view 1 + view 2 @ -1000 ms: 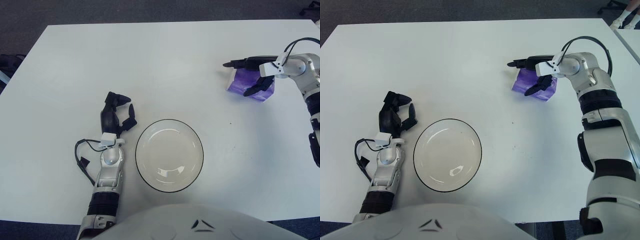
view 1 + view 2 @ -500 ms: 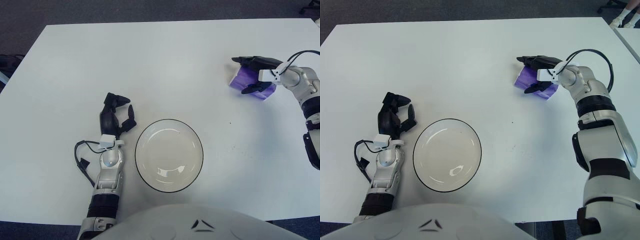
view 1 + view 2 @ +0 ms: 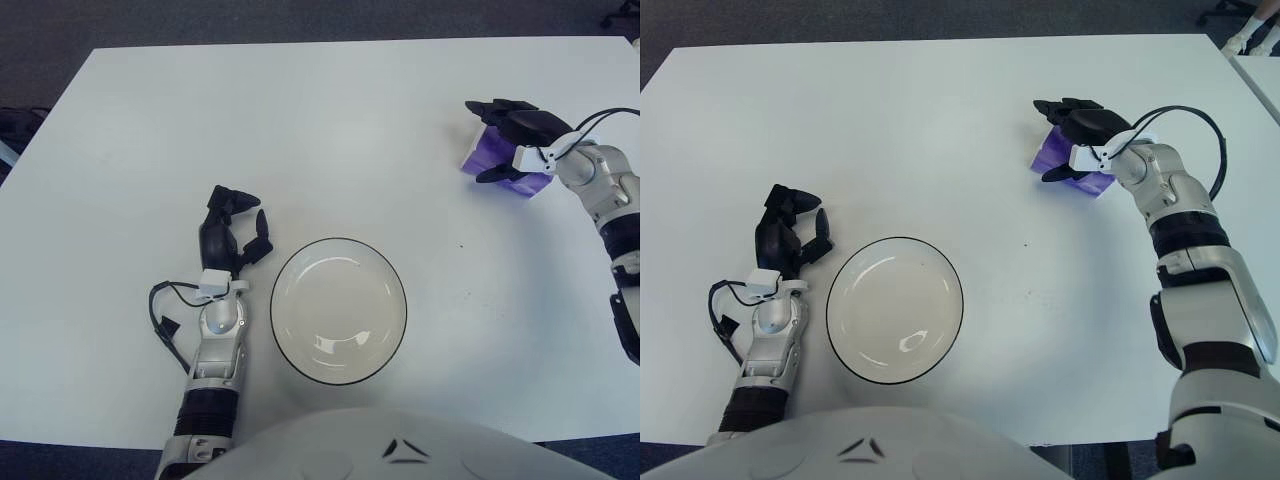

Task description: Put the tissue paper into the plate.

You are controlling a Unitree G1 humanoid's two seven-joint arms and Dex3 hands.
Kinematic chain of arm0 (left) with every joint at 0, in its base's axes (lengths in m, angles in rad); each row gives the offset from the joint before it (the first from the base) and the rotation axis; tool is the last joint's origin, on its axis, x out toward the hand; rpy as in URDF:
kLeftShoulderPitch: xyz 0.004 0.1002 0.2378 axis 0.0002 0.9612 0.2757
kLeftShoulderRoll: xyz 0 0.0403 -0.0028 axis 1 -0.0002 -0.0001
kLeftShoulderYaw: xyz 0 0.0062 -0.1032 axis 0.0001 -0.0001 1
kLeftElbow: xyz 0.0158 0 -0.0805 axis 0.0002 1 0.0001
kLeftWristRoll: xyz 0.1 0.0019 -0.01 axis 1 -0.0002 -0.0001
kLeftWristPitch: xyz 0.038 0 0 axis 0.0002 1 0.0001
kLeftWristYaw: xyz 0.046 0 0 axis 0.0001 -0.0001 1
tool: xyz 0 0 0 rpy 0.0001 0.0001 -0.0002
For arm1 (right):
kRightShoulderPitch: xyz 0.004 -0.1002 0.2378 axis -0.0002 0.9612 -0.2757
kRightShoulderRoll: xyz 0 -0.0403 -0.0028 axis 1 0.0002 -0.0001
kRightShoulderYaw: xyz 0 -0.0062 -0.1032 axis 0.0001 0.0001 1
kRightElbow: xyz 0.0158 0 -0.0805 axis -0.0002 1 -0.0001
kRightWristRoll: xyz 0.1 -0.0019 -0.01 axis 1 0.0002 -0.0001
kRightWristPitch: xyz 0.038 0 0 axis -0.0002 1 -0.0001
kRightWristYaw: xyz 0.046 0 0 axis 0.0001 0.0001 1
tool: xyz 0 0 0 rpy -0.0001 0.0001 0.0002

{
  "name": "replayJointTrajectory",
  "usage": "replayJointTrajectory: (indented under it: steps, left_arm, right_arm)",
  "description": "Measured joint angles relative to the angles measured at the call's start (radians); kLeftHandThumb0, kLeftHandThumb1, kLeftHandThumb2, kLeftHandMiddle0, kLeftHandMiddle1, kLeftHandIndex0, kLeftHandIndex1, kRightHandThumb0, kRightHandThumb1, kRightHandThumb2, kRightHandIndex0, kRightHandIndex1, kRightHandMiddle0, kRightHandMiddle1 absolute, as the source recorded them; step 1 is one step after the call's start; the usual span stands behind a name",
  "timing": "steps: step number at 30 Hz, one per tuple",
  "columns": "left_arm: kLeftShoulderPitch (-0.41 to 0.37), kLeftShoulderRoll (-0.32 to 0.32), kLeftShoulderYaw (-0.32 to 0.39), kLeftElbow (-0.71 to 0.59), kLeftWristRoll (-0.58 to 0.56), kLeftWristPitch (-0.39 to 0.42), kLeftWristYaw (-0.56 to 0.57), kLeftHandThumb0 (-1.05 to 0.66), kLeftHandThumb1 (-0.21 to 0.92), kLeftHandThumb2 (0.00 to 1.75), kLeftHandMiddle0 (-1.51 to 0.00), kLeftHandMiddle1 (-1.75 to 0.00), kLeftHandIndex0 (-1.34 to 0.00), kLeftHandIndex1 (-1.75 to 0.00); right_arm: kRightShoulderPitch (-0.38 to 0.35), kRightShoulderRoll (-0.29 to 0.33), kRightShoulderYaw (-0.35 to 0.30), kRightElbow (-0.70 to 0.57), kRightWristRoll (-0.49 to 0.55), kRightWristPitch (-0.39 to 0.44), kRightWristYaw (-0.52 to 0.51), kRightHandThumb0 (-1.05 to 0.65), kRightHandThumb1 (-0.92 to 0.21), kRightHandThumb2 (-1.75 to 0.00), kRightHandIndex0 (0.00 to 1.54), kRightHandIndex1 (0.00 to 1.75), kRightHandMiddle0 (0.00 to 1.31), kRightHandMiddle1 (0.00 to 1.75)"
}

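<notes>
Table: a white table (image 3: 330, 130) seen from above, with dark floor around its far edge.
Plate: a round white plate (image 3: 338, 310) with a dark rim sits near the front edge, roughly in the middle; nothing lies in it.
Tissue paper: a small purple pack (image 3: 1053, 160) lies at the far right of the table, well apart from the plate.
Right hand: the right hand (image 3: 1075, 135) reaches in from the right and sits directly on the purple pack, black fingers draped over its top and one finger low against its near side; whether they actually grip the pack cannot be told. The pack appears to rest on the table.
Left hand: the left hand (image 3: 228, 238) rests on the table just beside the plate's left edge, fingers loosely curled and holding nothing, forearm pointing back toward the robot.
Cable: a thin black cable (image 3: 165, 320) loops at the left wrist.
</notes>
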Motion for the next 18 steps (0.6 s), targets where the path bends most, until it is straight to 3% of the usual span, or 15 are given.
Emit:
replayJointTrajectory:
  steps: [5,18]
  left_arm:
    - [0.003,0.001,0.003,0.002,-0.003,-0.001,-0.009,-0.42,0.49,1.11,-0.75,-1.75,-0.47,-1.75]
    - [0.007,0.002,0.014,0.004,-0.03,-0.011,-0.04,-0.42,0.52,1.07,-0.71,-1.75,-0.45,-1.75]
  right_arm:
    - [0.12,-0.013,-0.059,-0.174,-0.003,0.101,-0.006,-1.05,-0.72,-0.34,0.0,0.0,0.0,0.0]
    - [0.299,-0.024,-0.119,-0.42,-0.017,0.283,0.026,-1.04,-0.69,-0.32,0.0,0.0,0.0,0.0]
